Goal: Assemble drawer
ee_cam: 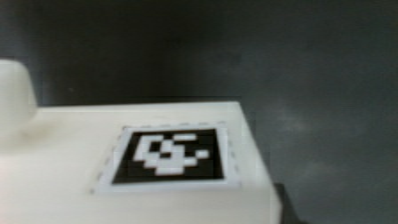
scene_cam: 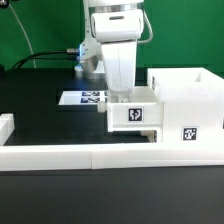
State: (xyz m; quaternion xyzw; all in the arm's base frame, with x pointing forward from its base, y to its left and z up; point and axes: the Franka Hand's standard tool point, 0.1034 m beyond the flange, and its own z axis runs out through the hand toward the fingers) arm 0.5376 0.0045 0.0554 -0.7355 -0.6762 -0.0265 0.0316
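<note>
Gripper (scene_cam: 128,98) position: directly above the small white tray (scene_cam: 133,113), with the fingertips hidden behind the tray's upper edge. Whether the fingers are apart, together or clamped on the tray cannot be determined from either view.

Layout, from the exterior view's left to right:

1. A short white wall block (scene_cam: 6,128) sits at the left edge of the black tabletop (scene_cam: 40,115). Open black surface lies between it and the tray.
2. The marker board (scene_cam: 84,98) lies flat toward the far edge, behind and to the left of the tray, partly hidden by the arm.
3. The tray sits near the tabletop's centre, its tag (scene_cam: 134,114) facing the camera. Its right side touches, or nearly touches, the housing; the seam is too small to resolve.
4. The drawer housing (scene_cam: 188,105) stands toward the right edge, open at the top, with a tag (scene_cam: 188,133) on its front face.

A long low wall strip (scene_cam: 110,152) runs along the near edge, just in front of the tray and housing.

The wrist view shows a white surface (ee_cam: 71,150) bearing a blurred tag (ee_cam: 173,154), with dark tabletop beyond its edges.
</note>
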